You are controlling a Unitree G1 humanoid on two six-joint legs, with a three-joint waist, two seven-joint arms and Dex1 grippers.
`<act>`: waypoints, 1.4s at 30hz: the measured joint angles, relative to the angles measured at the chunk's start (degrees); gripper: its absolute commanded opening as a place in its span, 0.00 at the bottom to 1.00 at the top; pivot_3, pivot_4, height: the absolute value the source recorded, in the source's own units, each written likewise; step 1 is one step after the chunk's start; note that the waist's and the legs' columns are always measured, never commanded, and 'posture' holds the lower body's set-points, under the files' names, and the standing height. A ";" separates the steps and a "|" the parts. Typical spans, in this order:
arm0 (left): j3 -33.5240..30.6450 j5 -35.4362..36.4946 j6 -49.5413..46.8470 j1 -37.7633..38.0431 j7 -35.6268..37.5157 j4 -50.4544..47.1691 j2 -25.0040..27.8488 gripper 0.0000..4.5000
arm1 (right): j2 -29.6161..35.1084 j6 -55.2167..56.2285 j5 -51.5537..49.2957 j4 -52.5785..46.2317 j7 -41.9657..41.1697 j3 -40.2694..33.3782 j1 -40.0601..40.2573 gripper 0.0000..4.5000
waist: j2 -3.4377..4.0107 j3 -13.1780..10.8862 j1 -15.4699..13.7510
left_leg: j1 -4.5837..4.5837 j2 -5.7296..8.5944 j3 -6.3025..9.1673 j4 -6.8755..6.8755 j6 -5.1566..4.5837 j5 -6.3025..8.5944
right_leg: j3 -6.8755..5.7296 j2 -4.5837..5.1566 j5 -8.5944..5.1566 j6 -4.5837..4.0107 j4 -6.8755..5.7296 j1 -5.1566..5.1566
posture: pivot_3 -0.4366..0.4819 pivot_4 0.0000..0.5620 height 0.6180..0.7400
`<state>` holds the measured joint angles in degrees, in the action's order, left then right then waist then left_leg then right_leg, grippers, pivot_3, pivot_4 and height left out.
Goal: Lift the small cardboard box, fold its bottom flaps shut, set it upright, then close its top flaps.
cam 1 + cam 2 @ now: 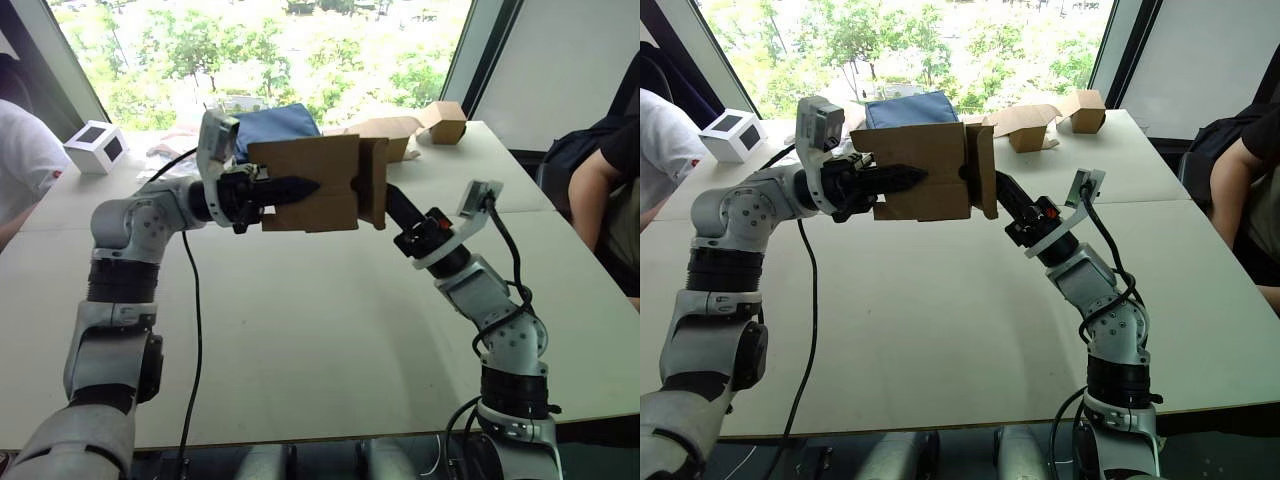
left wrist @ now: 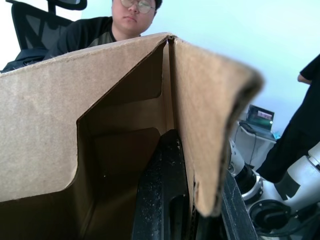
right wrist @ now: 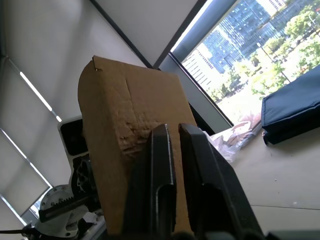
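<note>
Above the white worktop [image 1: 330, 330], the small plain brown cardboard box [image 1: 310, 185] is held aloft: left tool [image 1: 300, 187] clamped on one wall, right tool [image 1: 1002, 190] nearly shut against a side flap. Lift done; flap folding apparently unfinished.

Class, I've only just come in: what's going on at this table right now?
A humanoid robot is holding the small cardboard box up in the air over the white table, between both arms. The left tool reaches in from the robot's left, one finger lying across the near face and one inside the box. The right tool presses against the flaps on the box's other side, fingers close together. The box is not set upright yet. More cardboard, a white cube and a blue bag lie at the far edge.
</note>
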<state>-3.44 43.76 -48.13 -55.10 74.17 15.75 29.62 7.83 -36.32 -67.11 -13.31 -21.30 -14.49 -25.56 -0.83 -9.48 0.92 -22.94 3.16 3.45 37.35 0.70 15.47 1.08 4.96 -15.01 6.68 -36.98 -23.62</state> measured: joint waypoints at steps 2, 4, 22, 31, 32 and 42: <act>0.00 -0.04 0.00 -0.35 0.01 0.00 0.06 0.00 | -1.10 0.51 -1.45 0.11 0.88 -0.94 -0.01 0.52 | 0.00 0.00 -0.01 | 0.00 0.00 0.00 0.00 0.00 0.00 | 0.00 0.00 0.00 0.00 0.00 0.00 | 0.48 0.27 1.00; -0.01 -0.04 -0.12 -0.82 0.01 0.00 0.11 0.00 | -2.40 0.66 -3.60 0.13 1.52 -1.73 0.00 0.52 | 0.00 0.00 0.05 | 0.00 0.00 0.00 -0.01 0.00 0.00 | 0.00 -0.01 0.00 0.00 -0.01 -0.02 | 0.48 0.27 1.00; -0.06 -0.04 -0.34 -0.89 -0.77 0.70 0.10 0.00 | -5.50 0.74 -10.81 -2.83 3.66 -0.46 2.63 0.52 | 0.01 0.00 0.15 | 0.00 0.00 0.00 -0.02 0.00 0.00 | 0.01 -0.01 0.00 0.00 -0.02 -0.04 | 0.48 0.27 1.00; -0.06 -0.04 -0.32 -0.89 -0.82 1.03 0.10 0.00 | -5.46 1.92 -10.43 -2.82 3.99 0.19 2.70 0.36 | 0.01 0.00 0.14 | 0.00 0.00 0.00 -0.02 0.00 0.00 | 0.02 -0.02 0.00 0.00 -0.02 -0.05 | 0.48 0.27 1.00; -0.06 -0.04 -0.32 -0.89 -0.82 1.03 0.10 0.00 | -5.46 2.09 -10.16 -2.80 4.00 0.29 2.70 0.36 | 0.01 0.00 0.15 | 0.00 0.00 0.00 -0.02 0.00 0.00 | 0.02 -0.02 0.00 0.00 -0.02 -0.05 | 0.48 0.27 1.00; -0.05 -0.04 -0.26 -0.88 -0.65 1.00 0.10 0.00 | -6.28 4.00 -7.45 -2.67 4.06 2.39 2.65 0.36 | 0.01 0.00 0.17 | 0.00 0.00 0.00 -0.02 0.00 0.00 | 0.02 -0.02 0.00 -0.01 -0.02 -0.05 | 0.48 0.27 1.00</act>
<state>-3.50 43.72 -48.39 -55.98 73.51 16.75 29.72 1.55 -32.32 -74.56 -15.98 -17.25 -12.10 -22.91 -0.82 -9.48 1.08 -22.94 3.16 3.45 37.33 0.70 15.46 1.10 4.93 -15.02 6.67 -37.00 -23.68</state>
